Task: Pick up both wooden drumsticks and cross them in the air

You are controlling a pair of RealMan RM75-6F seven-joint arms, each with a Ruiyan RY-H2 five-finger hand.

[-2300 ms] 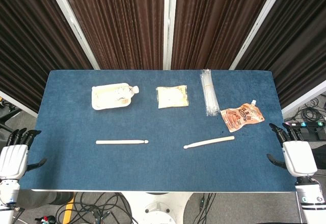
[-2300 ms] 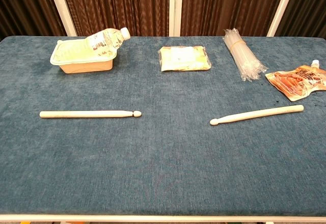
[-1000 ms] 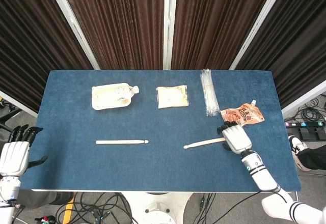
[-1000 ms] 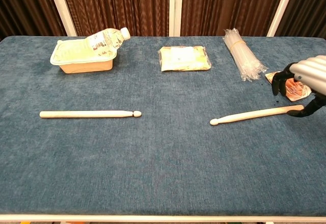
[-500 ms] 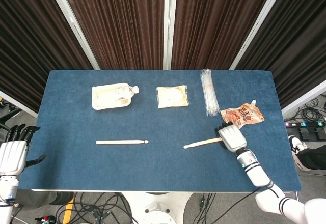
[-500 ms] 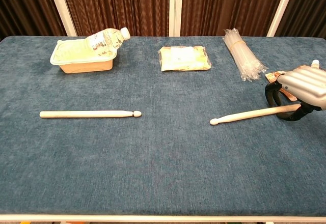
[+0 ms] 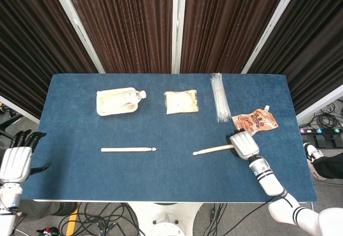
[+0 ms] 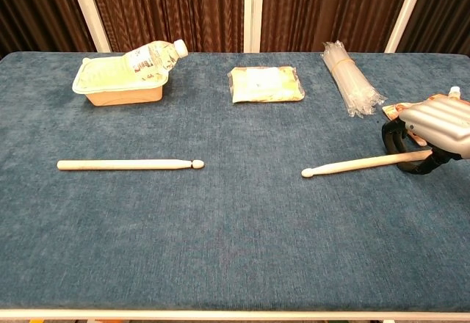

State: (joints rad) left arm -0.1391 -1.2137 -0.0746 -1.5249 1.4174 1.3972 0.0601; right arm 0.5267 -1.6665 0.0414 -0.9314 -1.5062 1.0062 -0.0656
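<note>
Two pale wooden drumsticks lie on the blue table (image 7: 161,177). The left drumstick (image 7: 127,149) (image 8: 125,164) lies alone, left of centre, tip pointing right. The right drumstick (image 7: 211,150) (image 8: 352,165) points its tip left; its butt end is inside my right hand (image 7: 244,145) (image 8: 433,126). That hand grips the butt end, with fingers curled over it and the thumb beneath. The stick's tip still touches the cloth. My left hand (image 7: 15,163) hangs off the table's left edge, fingers apart and holding nothing; the chest view does not show it.
An orange spout pouch (image 7: 255,121) lies just behind my right hand. A bundle of clear straws (image 7: 218,96) (image 8: 349,84), a yellow packet (image 7: 181,101) (image 8: 266,84) and a tray with a bottle on it (image 7: 118,101) (image 8: 121,81) line the far side.
My right hand came in from the right edge, settled over the right drumstick's butt end and closed its fingers round it. The stick shifted slightly. My left hand barely moved.
</note>
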